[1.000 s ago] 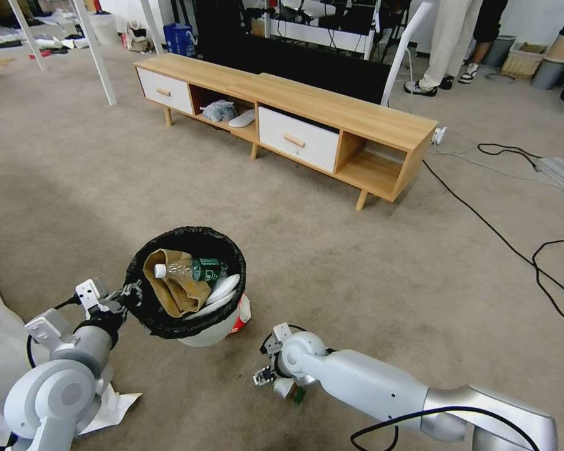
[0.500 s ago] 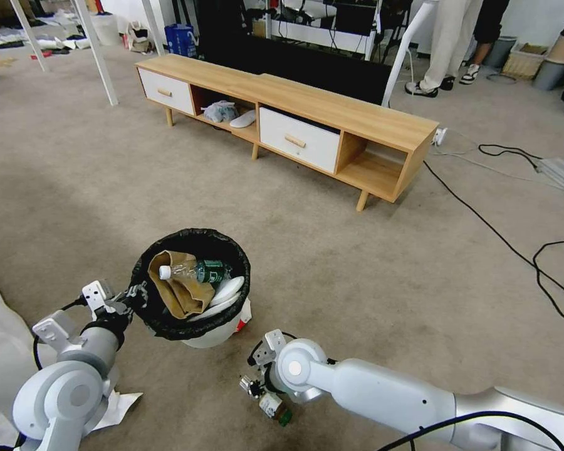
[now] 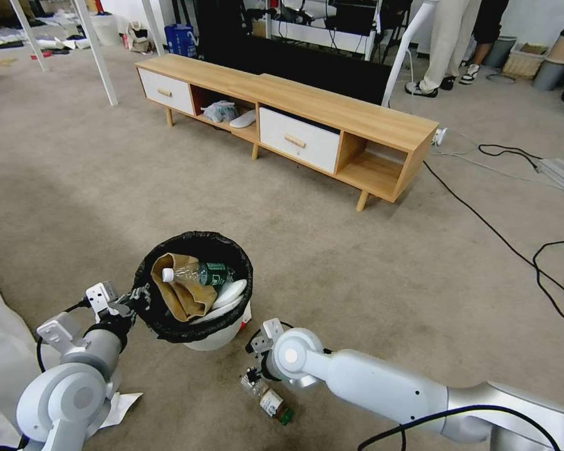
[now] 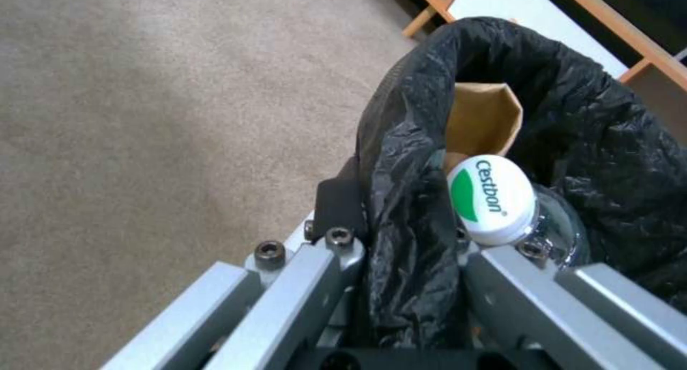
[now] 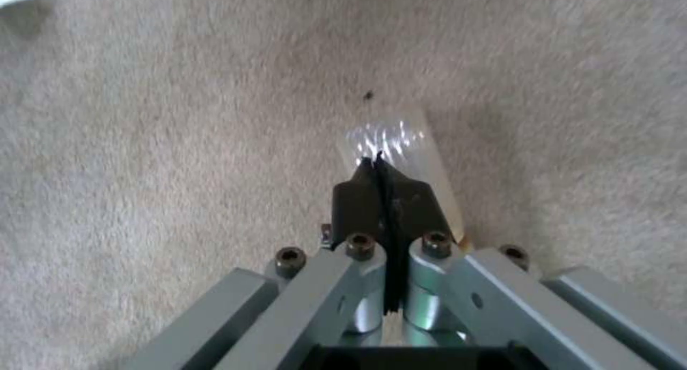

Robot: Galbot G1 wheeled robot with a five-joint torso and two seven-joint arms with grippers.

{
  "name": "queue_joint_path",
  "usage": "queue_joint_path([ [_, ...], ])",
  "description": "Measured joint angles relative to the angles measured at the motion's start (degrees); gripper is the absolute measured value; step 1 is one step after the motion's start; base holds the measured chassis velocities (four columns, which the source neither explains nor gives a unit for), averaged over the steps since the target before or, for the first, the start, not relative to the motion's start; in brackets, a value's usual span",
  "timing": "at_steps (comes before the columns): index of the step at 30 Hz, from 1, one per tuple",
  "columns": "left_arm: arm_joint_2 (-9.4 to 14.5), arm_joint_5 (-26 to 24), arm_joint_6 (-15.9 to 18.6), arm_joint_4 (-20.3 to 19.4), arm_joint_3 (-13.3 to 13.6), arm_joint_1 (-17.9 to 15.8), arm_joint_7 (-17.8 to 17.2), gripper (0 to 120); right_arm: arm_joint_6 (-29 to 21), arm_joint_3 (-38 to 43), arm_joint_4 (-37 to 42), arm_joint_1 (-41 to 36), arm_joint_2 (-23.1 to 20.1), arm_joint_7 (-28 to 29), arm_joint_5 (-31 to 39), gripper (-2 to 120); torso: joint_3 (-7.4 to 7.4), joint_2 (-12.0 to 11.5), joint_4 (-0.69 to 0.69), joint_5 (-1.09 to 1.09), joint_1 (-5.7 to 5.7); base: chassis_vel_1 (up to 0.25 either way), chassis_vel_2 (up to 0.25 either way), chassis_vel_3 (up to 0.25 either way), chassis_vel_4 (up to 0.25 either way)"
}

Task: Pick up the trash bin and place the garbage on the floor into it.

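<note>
Plenty of open floor (image 3: 106,188) ahead and to both sides: flat beige-grey short-pile carpet, bare up to a long low wooden cabinet (image 3: 332,113) far across the room. Bounded on the right by black cables (image 3: 482,219) snaking over the carpet, on the far left by a slanted white post (image 3: 97,56). Close in at the robot's left, a sheet of white paper (image 3: 122,404) flat on the carpet.

Low at front left, the trash bin (image 3: 216,335): small, round, smooth pale body, mouth facing up, lined with a crinkled glossy black bag (image 3: 169,322) folded over the rim. Pinched at its near-left rim by the left gripper (image 3: 136,299), jaws narrow, closed on bag and rim, one black pad (image 4: 340,203) outside the liner. Cannot tell whether lifted clear of the carpet.

Inside, a creased brown paper bag (image 3: 178,291) and a clear bottle in the bin (image 3: 197,273) lying across the mouth, green label mid-body, white cap (image 4: 492,201) aimed at the left gripper.

Just right of the bin, the right gripper (image 3: 252,378) a little above the carpet, jaws pressed together, pads (image 5: 358,198) touching, nothing seen between them. Below its tip, a small clear bottle on the floor (image 3: 271,401), smooth and glinting, lying on its side, long axis running from the gripper back toward the robot, green cap at the near end.
</note>
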Motion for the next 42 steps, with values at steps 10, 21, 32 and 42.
queue_joint_path([
  [10,0.06,0.16,-0.07,0.85,0.00,-0.71,0.05,0,0.00,-1.09,2.42,-0.58,-2.29,1.05,0.26,36,0.00,0.01,-0.01,0.00,0.00,0.000,0.000,0.000,0.000],
  [21,-0.09,0.28,-0.09,1.17,-0.12,-0.81,0.03,0,0.00,-1.58,1.17,-1.05,-1.35,0.97,-0.22,75,0.00,0.01,-0.01,0.00,0.00,0.000,0.000,0.000,0.000],
  [32,-0.41,0.50,-0.22,1.47,-0.20,-0.71,0.15,0,0.00,-2.10,-1.26,-1.90,-0.27,-0.01,-1.76,100,0.00,0.01,-0.01,0.00,0.00,0.000,0.000,0.000,0.000],
  [42,-0.50,0.55,-0.38,1.80,-0.51,-0.66,0.45,0,0.01,-2.19,-6.56,-2.69,1.85,-2.11,-5.66,100,0.00,0.01,-0.01,0.00,-0.01,0.000,0.000,0.000,0.000],
])
